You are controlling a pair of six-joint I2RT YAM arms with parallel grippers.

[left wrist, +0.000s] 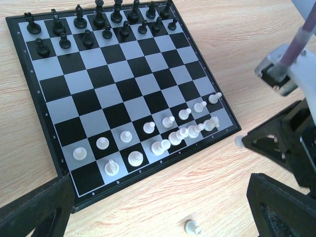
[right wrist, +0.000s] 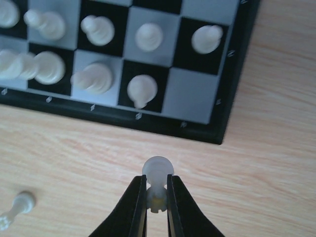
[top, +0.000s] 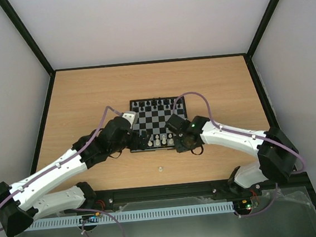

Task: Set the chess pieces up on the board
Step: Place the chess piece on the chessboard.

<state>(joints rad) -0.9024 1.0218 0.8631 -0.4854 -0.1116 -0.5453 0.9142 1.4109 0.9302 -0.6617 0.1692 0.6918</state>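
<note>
The board (top: 159,118) lies mid-table, with black pieces (left wrist: 98,22) on its far two rows and white pieces (left wrist: 163,136) on its near two rows. My right gripper (right wrist: 157,180) is shut on a small white piece (right wrist: 158,170), held above the wood just off the board's near right corner. The pale corner square (right wrist: 190,101) there is bare. My left gripper (left wrist: 158,217) is open and empty over the table at the board's near left edge. One loose white piece (left wrist: 193,227) lies on the wood between its fingers; it also shows in the top view (top: 159,168).
The right arm (left wrist: 291,74) fills the right side of the left wrist view. Black frame rails and white walls enclose the wooden table (top: 89,97). Both grippers crowd the board's near edge (top: 155,148).
</note>
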